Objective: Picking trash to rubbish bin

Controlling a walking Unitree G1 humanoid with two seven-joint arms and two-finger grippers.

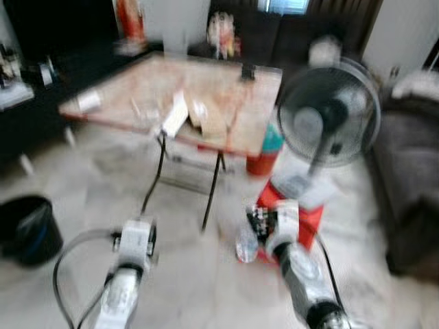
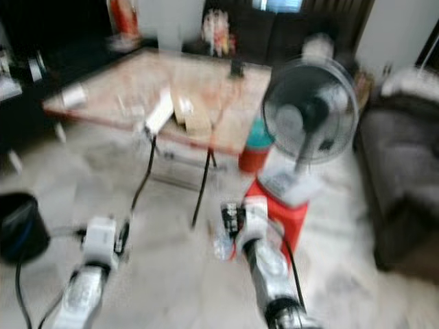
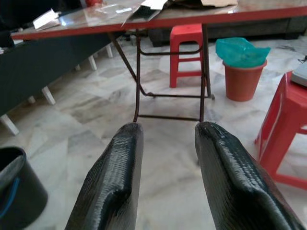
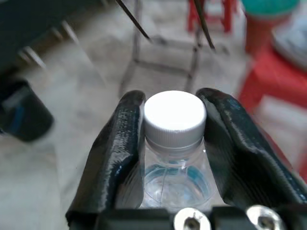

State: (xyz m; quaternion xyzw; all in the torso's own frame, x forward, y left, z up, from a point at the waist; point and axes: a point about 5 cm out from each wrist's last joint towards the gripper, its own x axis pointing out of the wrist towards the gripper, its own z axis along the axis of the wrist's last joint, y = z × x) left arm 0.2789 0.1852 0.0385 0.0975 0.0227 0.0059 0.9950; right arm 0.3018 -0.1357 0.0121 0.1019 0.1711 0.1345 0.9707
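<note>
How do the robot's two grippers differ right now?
The right gripper has its fingers closed around a clear plastic bottle with a white cap. The left gripper holds nothing; its fingers stand apart, with bare floor between them. Both have two long black fingers and point toward the folding table.

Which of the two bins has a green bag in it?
The orange bin beside the folding table; its liner is teal-green. The black bin on the floor shows none.
</note>
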